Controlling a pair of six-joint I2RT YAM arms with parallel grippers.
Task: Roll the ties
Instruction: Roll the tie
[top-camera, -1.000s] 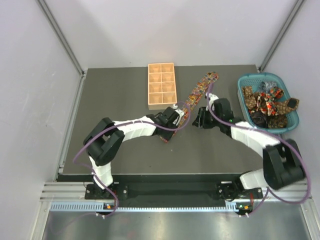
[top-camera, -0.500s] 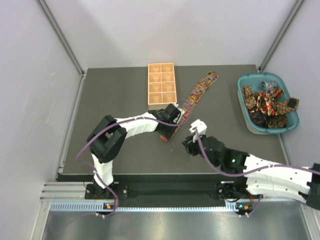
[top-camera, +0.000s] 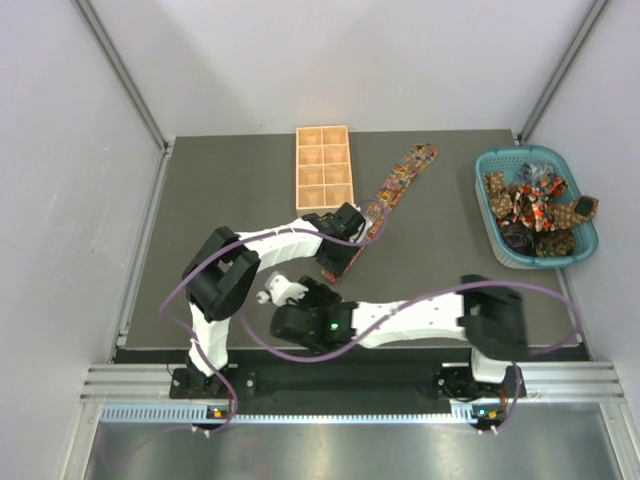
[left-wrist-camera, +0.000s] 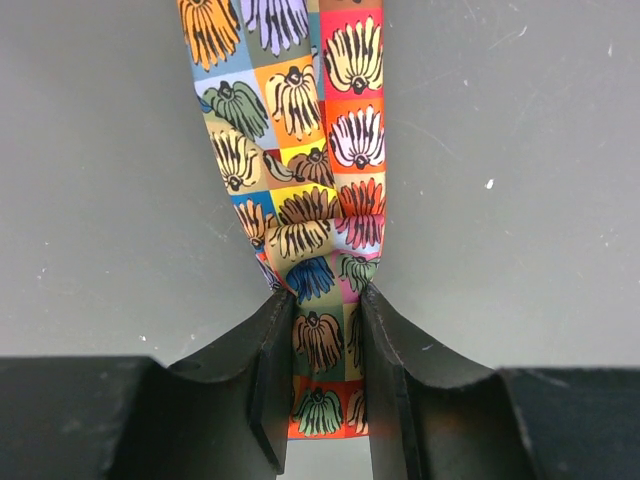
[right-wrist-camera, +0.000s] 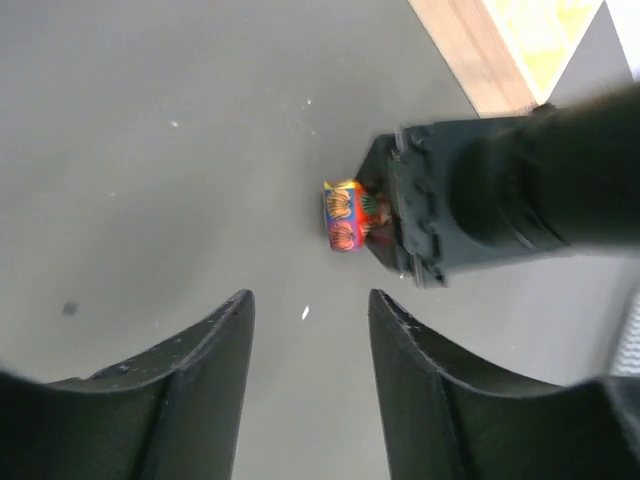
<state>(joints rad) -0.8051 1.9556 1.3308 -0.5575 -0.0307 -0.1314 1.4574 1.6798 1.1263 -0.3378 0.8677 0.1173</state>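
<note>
Pinching the narrow end of a printed tie (left-wrist-camera: 300, 150), left gripper (left-wrist-camera: 324, 296) bunches the fabric; both wrist views show that. Overhead, the tie runs diagonally from beside the wooden tray (top-camera: 323, 129). Right gripper (right-wrist-camera: 310, 300) fingers spread, holding nothing. Teal basket (top-camera: 482, 195), far right, holds tangled ties (top-camera: 530, 205).

There is one tray (top-camera: 324, 170) with eight compartments. One tie (top-camera: 400, 180) lies stretched out just right of the tray. One basket (top-camera: 487, 222), well right of the tray, holds more ties (top-camera: 535, 205), too tangled to count. Two arms work below the tray: a left arm (top-camera: 270, 243) and a right arm (top-camera: 420, 315).
</note>
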